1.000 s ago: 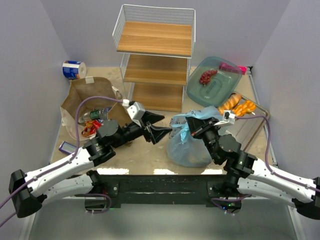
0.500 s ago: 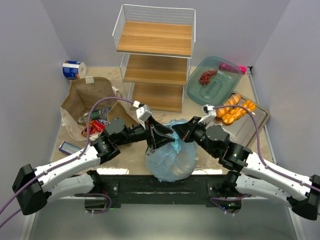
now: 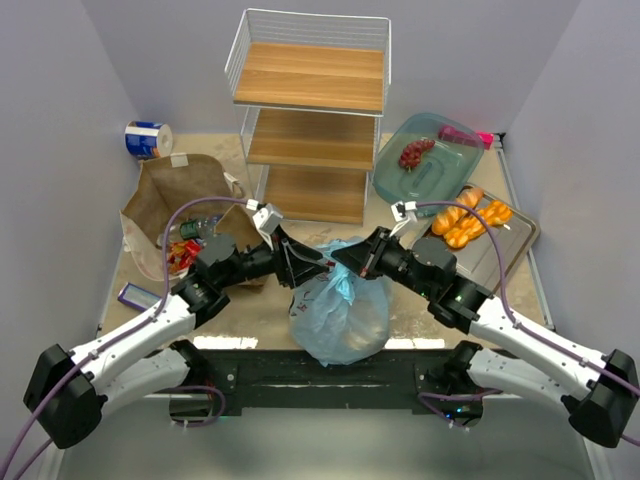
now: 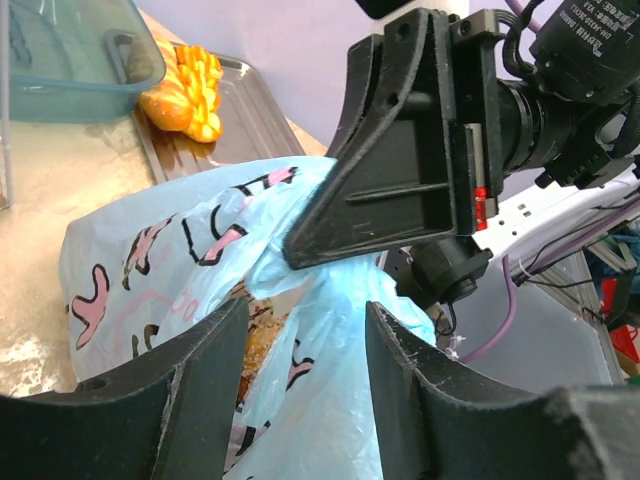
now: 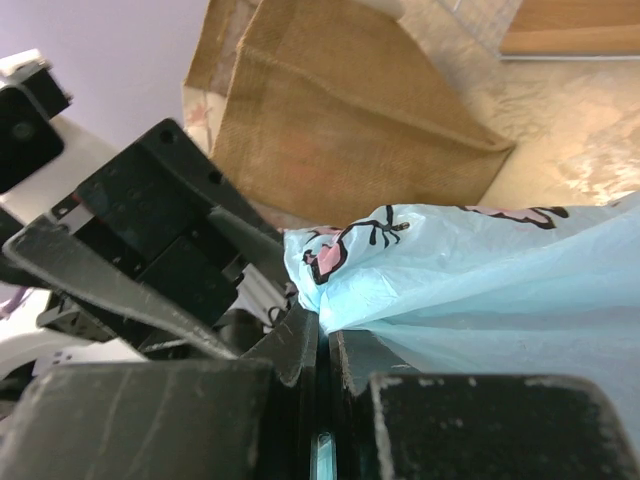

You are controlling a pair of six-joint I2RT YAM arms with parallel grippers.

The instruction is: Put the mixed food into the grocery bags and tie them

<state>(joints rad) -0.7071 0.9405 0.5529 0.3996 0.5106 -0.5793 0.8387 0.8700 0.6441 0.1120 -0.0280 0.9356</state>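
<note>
Right end effector (image 3: pixel 345 266) around blue bag (image 3: pixel 340 315) neck

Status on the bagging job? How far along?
Partway. Done: the brown paper bag holds a red packet and more; the blue plastic bag is loaded. In hand: the right gripper is shut on that bag's top, the left gripper open around the film beside it; no knot visible. Left: breads on the tray, the red grapes in the teal dish, tying both bags.

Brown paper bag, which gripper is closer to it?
Left. The left gripper is just right of the brown paper bag; the right gripper is farther right, pinching the blue plastic bag.
</note>
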